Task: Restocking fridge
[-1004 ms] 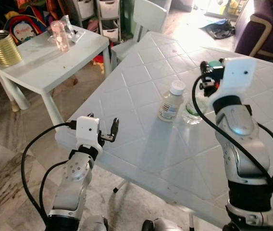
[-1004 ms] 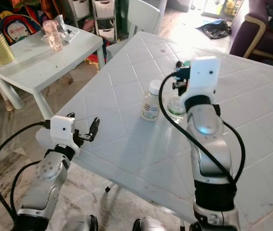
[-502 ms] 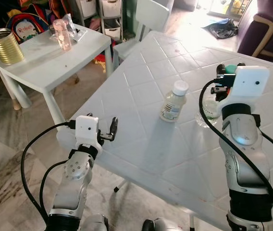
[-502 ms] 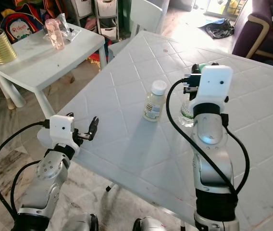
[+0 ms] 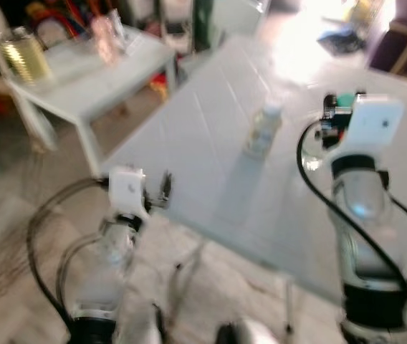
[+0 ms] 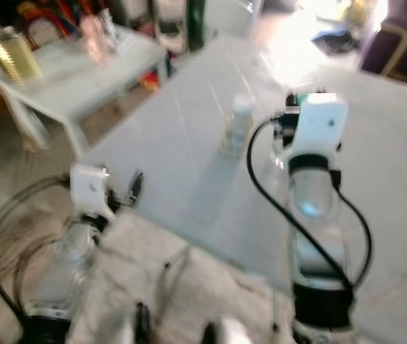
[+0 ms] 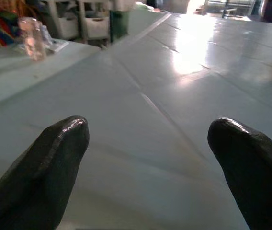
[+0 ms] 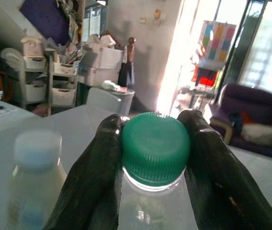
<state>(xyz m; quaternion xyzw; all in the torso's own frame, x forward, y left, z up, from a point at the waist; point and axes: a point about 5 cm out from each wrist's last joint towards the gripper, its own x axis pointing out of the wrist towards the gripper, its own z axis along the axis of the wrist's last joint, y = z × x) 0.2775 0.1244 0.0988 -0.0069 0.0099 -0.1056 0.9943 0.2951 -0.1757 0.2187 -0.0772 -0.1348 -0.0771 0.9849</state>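
Gripping the green-capped bottle (image 8: 155,191) with the right gripper (image 8: 155,143), I am seeing both black fingers (image 8: 100,163) pressed against the sides of the ribbed green cap — a firm pinch just at the neck, with clear plastic showing below it. In the head views, which are blurring as the robot moves, the right arm is standing raised over the white table (image 5: 211,136), well in from its near edge, and the bottle is showing only as a green cap and a pale glint at the gripper. Whether its base is touching the tabletop or hanging just above it, I cannot tell.

A second bottle, the white-capped bottle (image 5: 263,130), is standing upright on the table just beside the held one, toward the robot's left and somewhat farther from the near edge. The left gripper (image 7: 150,158) is hovering at the near left corner of the table with its fingers spread wide and nothing between them, looking along the bare surface.

Off to the left a smaller side table (image 5: 82,79) is carrying a gold tin (image 5: 23,59) near its far left corner and a pinkish container (image 5: 103,39) near its far edge.

Judging progress — I am reading this as an early stage. One bottle is secured for carrying, the other is untouched, and no fridge is showing. The walk to the fridge, the placing, and a return for the white-capped bottle all seem left to do.
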